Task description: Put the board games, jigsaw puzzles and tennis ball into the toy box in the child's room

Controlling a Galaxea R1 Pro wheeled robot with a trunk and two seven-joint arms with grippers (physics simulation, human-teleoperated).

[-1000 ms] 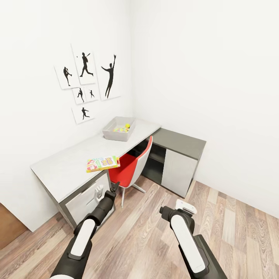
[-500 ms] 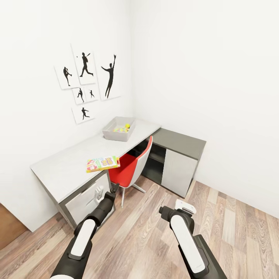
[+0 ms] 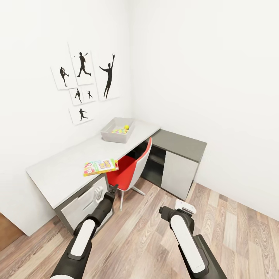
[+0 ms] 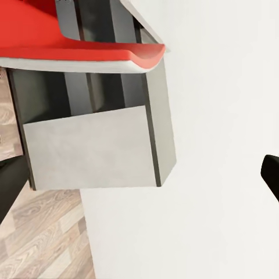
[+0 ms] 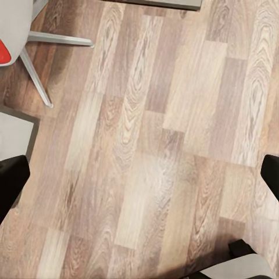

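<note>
i'm facing the table (image 3: pixel 69 170) from the wood floor (image 3: pixel 232 232). the toy box (image 3: pixel 116 136) is sitting at its far end by the corner, with the tennis ball (image 3: pixel 126 126) and a jigsaw puzzle (image 3: pixel 118 131) inside. one board game (image 3: pixel 100 166) is lying at the table's front edge beside the red chair (image 3: pixel 130 170). i'm holding the left gripper (image 4: pixel 139 174) and right gripper (image 5: pixel 139 174) spread apart, both empty.

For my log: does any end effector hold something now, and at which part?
Nothing is held. The left end effector and the right end effector are both open, with no object between their fingers; the board game lies on the table.
</note>
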